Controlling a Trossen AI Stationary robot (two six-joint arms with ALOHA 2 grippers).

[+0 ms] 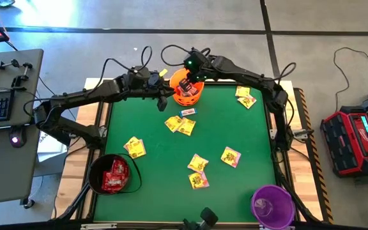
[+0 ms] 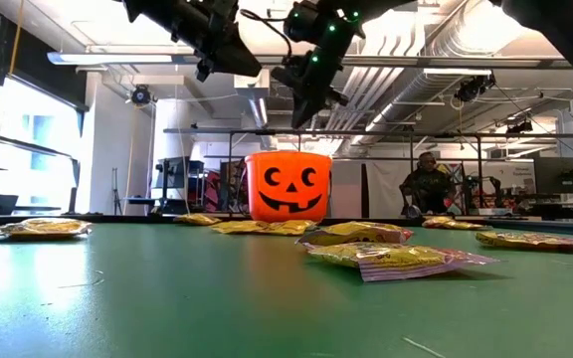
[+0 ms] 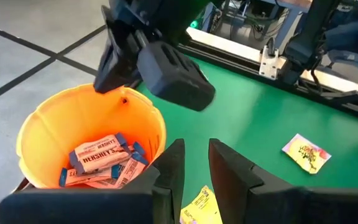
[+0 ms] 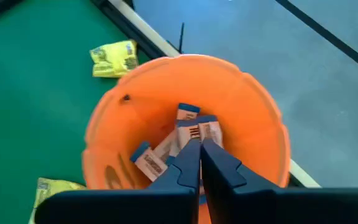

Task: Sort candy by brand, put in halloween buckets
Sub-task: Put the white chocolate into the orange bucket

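Note:
The orange halloween bucket [image 1: 187, 96] [image 2: 286, 187] stands upright on the table at its far edge. Inside it lie several white-and-blue candy packets [image 3: 101, 155] [image 4: 188, 115]. My right gripper [image 4: 199, 144] [image 2: 299, 117] hangs shut and empty above the bucket's mouth, pointing steeply down, clear of the rim. My left gripper [image 3: 196, 149] [image 1: 165, 91] hovers just left of the bucket, its fingers a little apart with nothing between the tips. A yellow packet [image 3: 201, 208] shows on the green table below their gap.
A black bucket [image 1: 112, 174] with red packets stands near left, a purple bucket [image 1: 272, 203] near right. Yellow packets [image 1: 197, 163] [image 1: 230, 156] [image 1: 135, 147] [image 1: 245, 96] lie scattered. One white-and-blue packet [image 1: 188, 112] lies near the orange bucket. A person [image 2: 428, 184] is far behind the table.

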